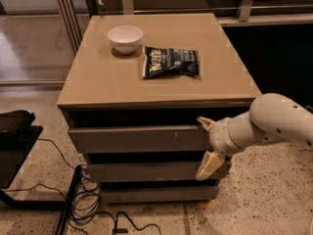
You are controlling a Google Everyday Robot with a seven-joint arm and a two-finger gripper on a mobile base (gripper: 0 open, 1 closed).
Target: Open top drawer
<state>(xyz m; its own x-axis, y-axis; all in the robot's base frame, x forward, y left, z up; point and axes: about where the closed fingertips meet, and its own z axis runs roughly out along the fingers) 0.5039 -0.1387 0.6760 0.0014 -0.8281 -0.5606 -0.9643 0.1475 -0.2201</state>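
Note:
The top drawer [139, 139] is the wide grey-taupe front just under the cabinet top, with small pale scratches right of centre. A dark gap shows above it. My gripper [206, 145] comes in from the right on a white arm [274, 124] and is open at the drawer's right end. The upper fingertip [205, 123] sits at the front's top edge. The lower fingertip [207, 166] hangs below the front, in front of the second drawer [146, 171]. The drawer's inside is hidden.
On the tan cabinet top [98, 77] stand a white bowl [125, 37] and a dark chip bag [171, 61]. A third drawer front [156, 194] is lowest. Black cables [85, 199] and a black stand [14, 146] lie on the speckled floor at left.

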